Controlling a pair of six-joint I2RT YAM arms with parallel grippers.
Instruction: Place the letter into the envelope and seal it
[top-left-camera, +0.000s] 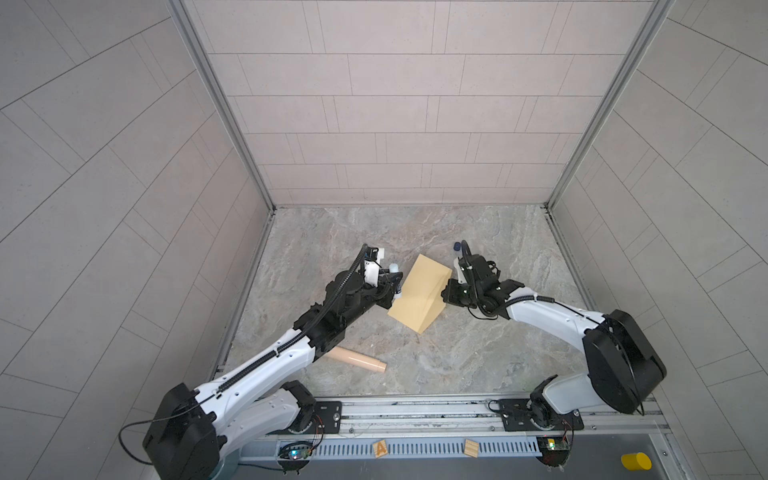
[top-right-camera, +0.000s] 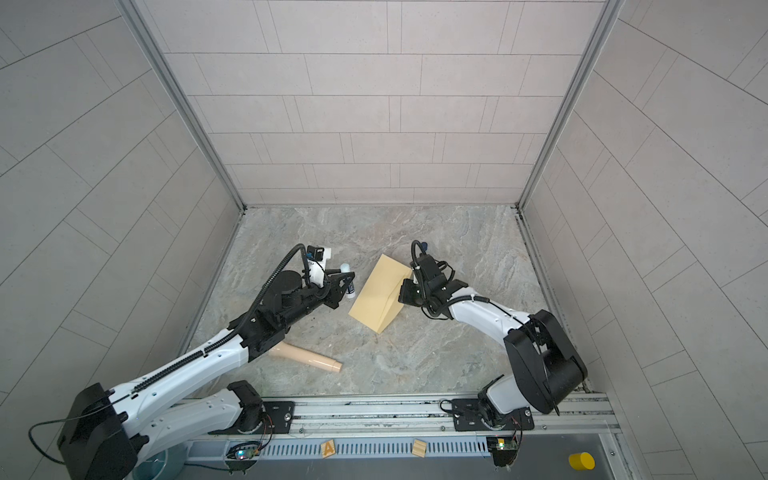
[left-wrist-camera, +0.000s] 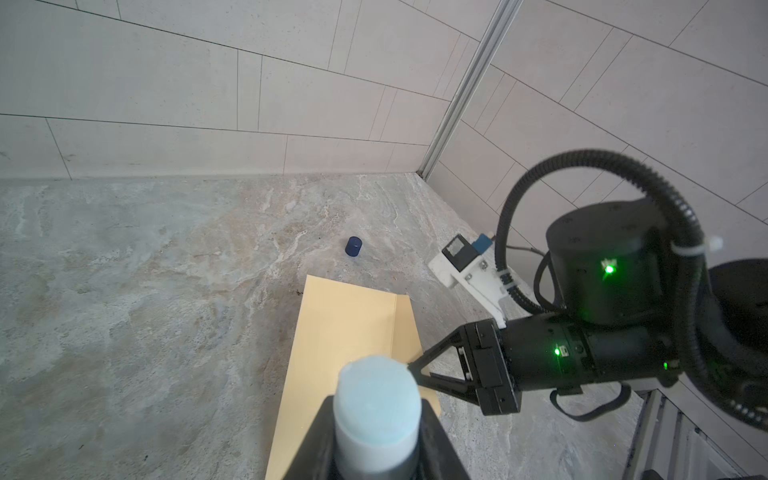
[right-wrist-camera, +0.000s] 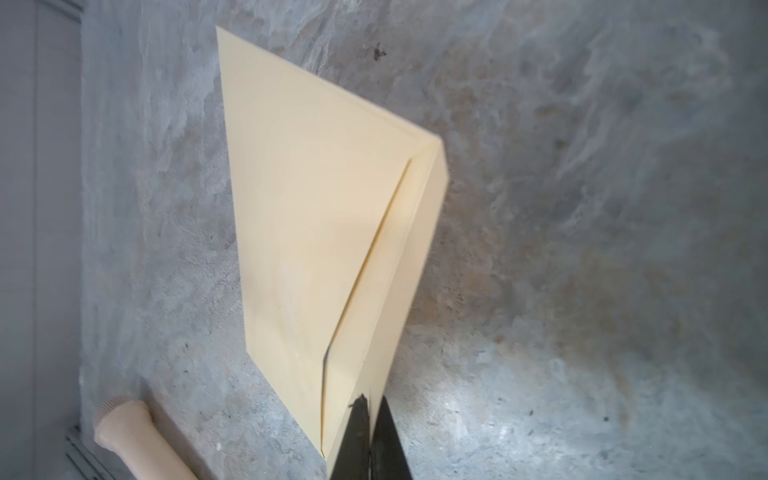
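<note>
Near left: a beige cylinder (top-left-camera: 359, 359) lies loose on the marble table (top-left-camera: 478, 353), partly under the left arm. Not part of this job, by the look of it.

Left gripper (top-right-camera: 347, 282): clenched around a white glue stick (top-right-camera: 348, 279), held crosswise in the jaws. Cap is off; the pale blue glue tip points to the far side. The stick sits just beside the left edge of the envelope (top-left-camera: 415, 291), with a gap showing in a top view.

Centre: the envelope lies askew, one corner far, one near. The flap along its right side is raised off the body, not pressed flat. The letter is not visible in any view; probably already inside, but I cannot confirm it.

Right gripper (right-wrist-camera: 370, 411): pinched tight on the flap's free edge, holding it up; the right wrist view shows the paper caught between the closed tips.

Far right of the envelope: a small dark blue cap (left-wrist-camera: 353, 247) stands alone on the table.

Step in hand, as I judge it: sealing, at the gluing stage. The next move calls for turning the glue tip down and across to the opened flap while the right claw holds it open, then folding and pressing the flap shut.
</note>
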